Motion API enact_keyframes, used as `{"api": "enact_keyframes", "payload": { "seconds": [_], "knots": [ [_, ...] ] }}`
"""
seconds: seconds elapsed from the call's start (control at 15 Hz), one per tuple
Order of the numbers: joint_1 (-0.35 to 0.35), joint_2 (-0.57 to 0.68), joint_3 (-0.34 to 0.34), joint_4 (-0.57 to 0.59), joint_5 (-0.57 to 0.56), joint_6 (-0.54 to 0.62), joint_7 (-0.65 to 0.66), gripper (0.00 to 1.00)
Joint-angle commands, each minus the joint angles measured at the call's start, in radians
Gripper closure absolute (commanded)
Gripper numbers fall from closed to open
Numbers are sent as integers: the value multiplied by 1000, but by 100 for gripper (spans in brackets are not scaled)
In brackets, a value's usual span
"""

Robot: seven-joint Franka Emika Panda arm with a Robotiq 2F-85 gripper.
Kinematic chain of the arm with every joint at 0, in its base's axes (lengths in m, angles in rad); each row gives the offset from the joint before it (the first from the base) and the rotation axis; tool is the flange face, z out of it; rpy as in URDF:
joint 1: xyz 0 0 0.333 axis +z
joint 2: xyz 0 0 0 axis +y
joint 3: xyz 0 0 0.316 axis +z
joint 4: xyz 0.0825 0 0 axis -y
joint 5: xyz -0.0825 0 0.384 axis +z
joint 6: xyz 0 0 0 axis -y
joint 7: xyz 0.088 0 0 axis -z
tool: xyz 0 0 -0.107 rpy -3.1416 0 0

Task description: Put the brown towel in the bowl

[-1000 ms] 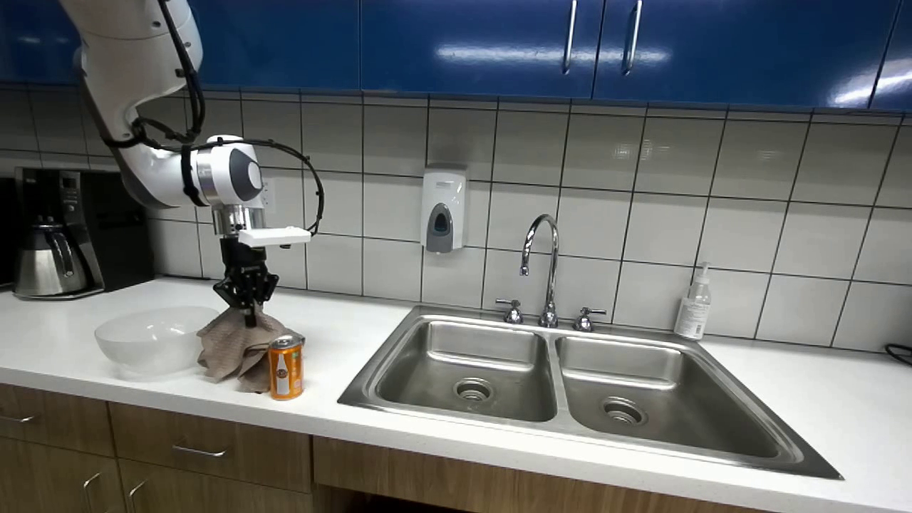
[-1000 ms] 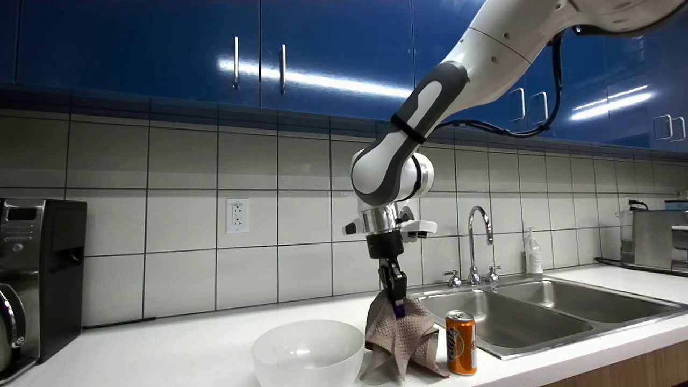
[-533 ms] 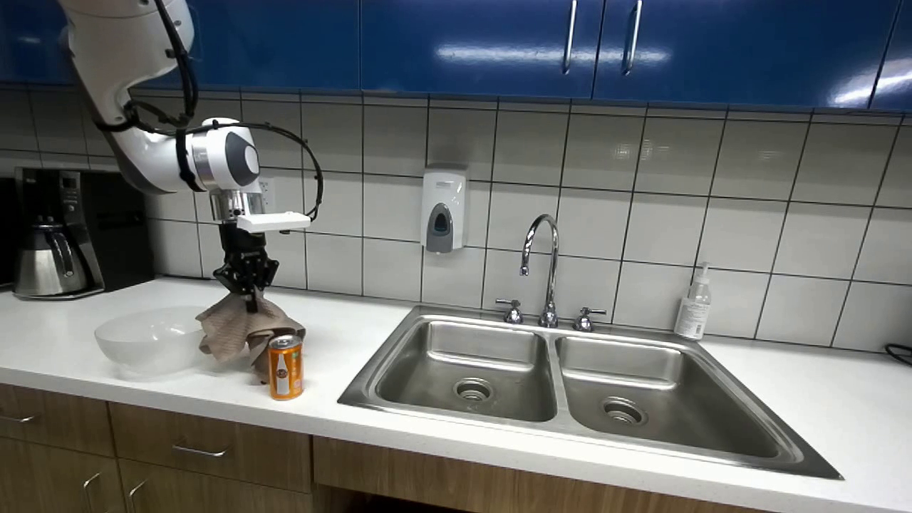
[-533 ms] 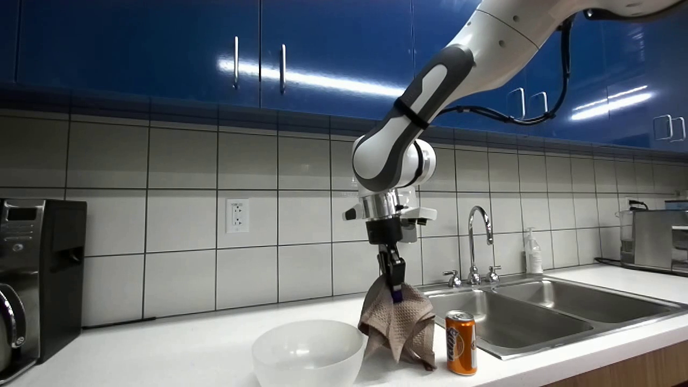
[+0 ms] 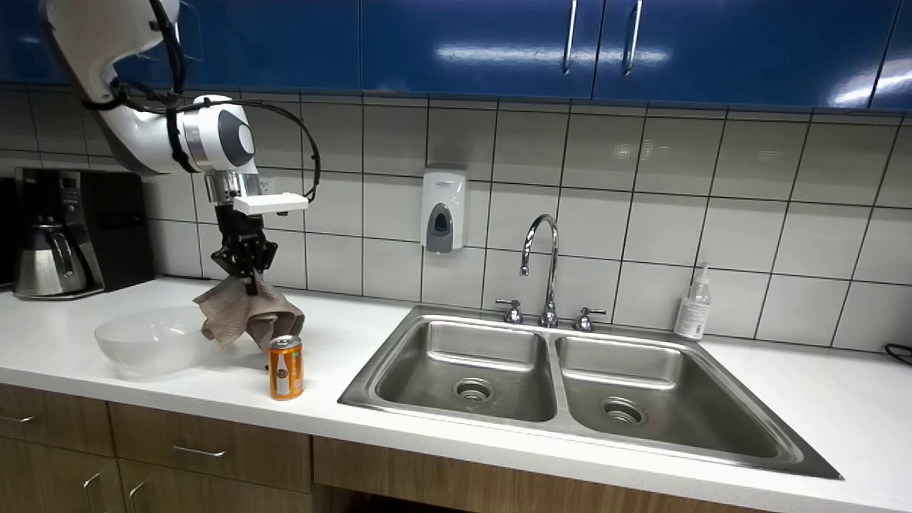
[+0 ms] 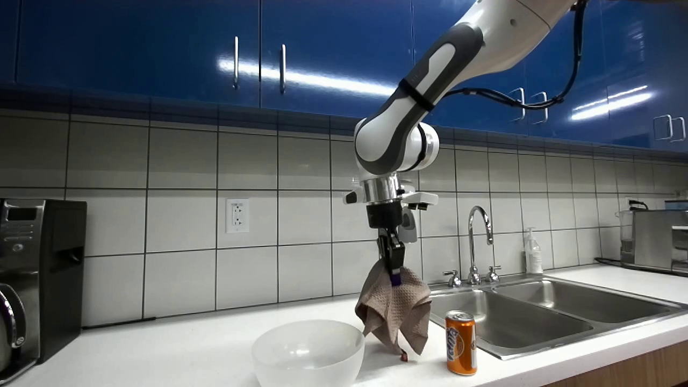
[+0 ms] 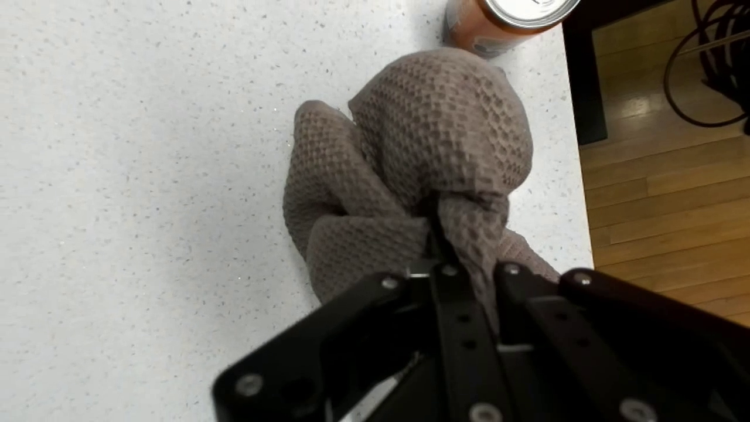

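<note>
Front edge (image 7: 579, 176): in the wrist view it runs down the right side of the surface (image 7: 135, 176), with floor (image 7: 674, 193) beyond; the towel's (image 7: 445, 123) folds show inside it.
Bowl (image 5: 146, 349): near the front edge, with a wide stretch of surface reaching from it to the coffee maker (image 6: 62, 279).
Can (image 6: 461, 346): upright near the front edge, toward the sink (image 5: 559, 388); a narrow gap parts it from the towel in an exterior view.
Wall (image 5: 331, 260): tiled, behind, with surface between it and the towel.
Pincer (image 6: 395, 275): pointing down, clenched around the towel's gathered top.
Towel's place: hung from the pincer above the surface, beside the bowl; whether it touches the bowl's rim, I cannot tell.
Towel's direction: loose corners aim mostly downward; the left corner (image 5: 208, 303) flares toward the bowl and overlaps its rim in an exterior view; the lower corner (image 6: 419, 341) hangs close to the surface, contact unclear.
Towel's long axis: hard to fix; the drop to the lower corner exceeds the width in an exterior view, while the spread from the left corner exceeds the drop in an exterior view. In the wrist view the largest fold bulges toward the can.
Red bit (image 6: 404, 356): under the towel, too small to identify.
</note>
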Motion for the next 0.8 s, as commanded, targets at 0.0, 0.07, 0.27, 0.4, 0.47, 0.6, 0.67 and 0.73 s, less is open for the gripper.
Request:
{"api": "enact_keyframes", "payload": {
  "seconds": [0.0, 0.07, 0.27, 0.4, 0.47, 0.6, 0.67, 0.73],
  "knots": [
    [0, -66, 5, -53, -6, 12, 16, 98],
    [2, -73, 5, -55, -7, 11, 18, 98],
    [6, -96, 5, -61, -10, 6, 18, 98],
    [9, -113, 5, -63, -12, -1, 15, 98],
    [9, -123, 4, -65, -12, -3, 14, 98],
    [11, -144, 5, -65, -12, -8, 11, 98],
    [13, -153, 5, -64, -12, -11, 10, 98],
    [15, -165, 5, -65, -15, -12, 14, 98]
  ]
}}
